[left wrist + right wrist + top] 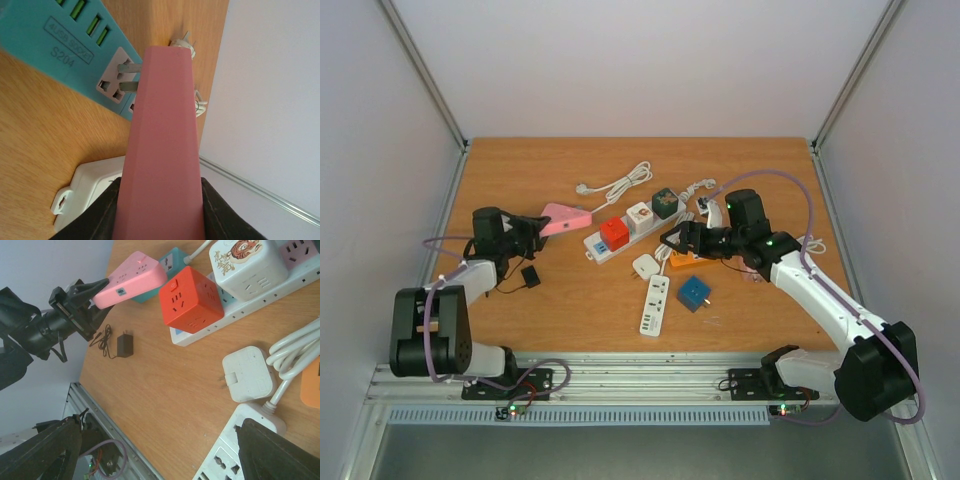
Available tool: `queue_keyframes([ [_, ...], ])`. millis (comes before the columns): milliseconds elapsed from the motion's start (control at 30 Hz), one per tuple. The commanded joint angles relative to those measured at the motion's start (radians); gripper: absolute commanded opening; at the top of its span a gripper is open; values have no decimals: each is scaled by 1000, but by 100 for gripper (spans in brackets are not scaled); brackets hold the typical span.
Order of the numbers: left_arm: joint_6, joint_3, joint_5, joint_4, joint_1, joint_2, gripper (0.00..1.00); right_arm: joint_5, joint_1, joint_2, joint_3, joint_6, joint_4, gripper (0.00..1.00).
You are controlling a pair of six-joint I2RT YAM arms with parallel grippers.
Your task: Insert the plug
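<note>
On the wooden table (520, 170), nearest the arm bases, lie a short white power strip (655, 305) and a blue cube adapter (695, 292) just beside it, with a small black charger (530, 277) and its thin cord over on the left side. A step farther in, a flat white adapter (646, 266) rests on its own just beyond the short strip's far end. Above it hangs the right gripper (673, 242), its claw spread wide with nothing between the fingers. On the left side, the left gripper (533, 232) pinches the narrow end of the pink plug (567, 218) – a long wedge-shaped block held off the table. Seen from the left wrist, its two metal prongs (129, 75) point at the white socket face of a teal power strip (45, 45) that also carries a row of USB ports; the prong tips lie right at the socket, though whether they have entered cannot be told. Beyond the right gripper, a long white power strip (295, 282) runs slantwise and carries three cube adapters in a row – red (614, 233), white (639, 215) and dark green (665, 202). Farthest back lies a loose white cable (620, 186).
</note>
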Motion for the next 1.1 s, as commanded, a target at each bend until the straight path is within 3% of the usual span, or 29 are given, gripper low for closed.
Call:
queue_keyframes([
  [0,-9,-14,50,152,7,43,0,12,13,3,33,-20,-9,85],
  [467,31,-28,27,17,6,-27,0,19,16,13,40,-28,-21,85],
  [1067,32,-151,15,125,7,34,3,46,39,30,101,-36,-58,85],
])
